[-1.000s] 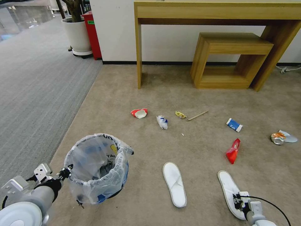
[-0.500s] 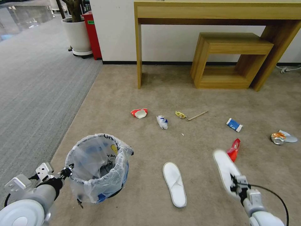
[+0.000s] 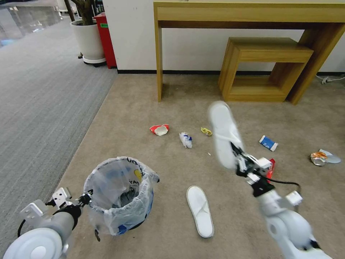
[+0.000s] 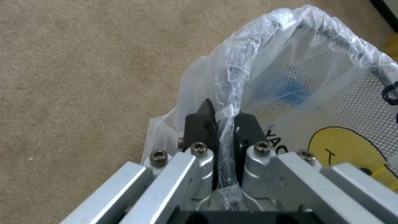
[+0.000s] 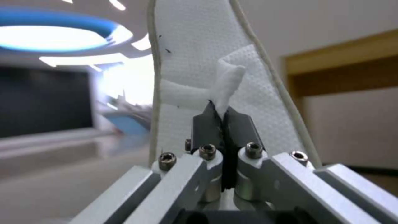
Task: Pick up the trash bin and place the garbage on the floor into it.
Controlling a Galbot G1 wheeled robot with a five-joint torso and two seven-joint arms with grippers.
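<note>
A: My right gripper [image 3: 240, 162] pinches only the slipper [image 3: 223, 133] strap, high above the floor [image 3: 172, 108].

B: It can slip out. My left gripper [image 4: 224, 124] pinches the bin [image 3: 120, 196] rim; the bag may tear.

trash bin [image 3: 120, 196]: crinkled clear plastic liner, glossy, over fine mesh wall
held slipper [image 5: 199, 56]: white dimpled cloth, matt
right gripper [image 5: 222, 119]: brushed silver metal, matt black pads
left gripper [image 4: 222, 124]: same metal, steel screws
floor [image 3: 172, 104]: beige short-pile carpet, rough
far table [image 3: 251, 14]: smooth pale wood
</note>
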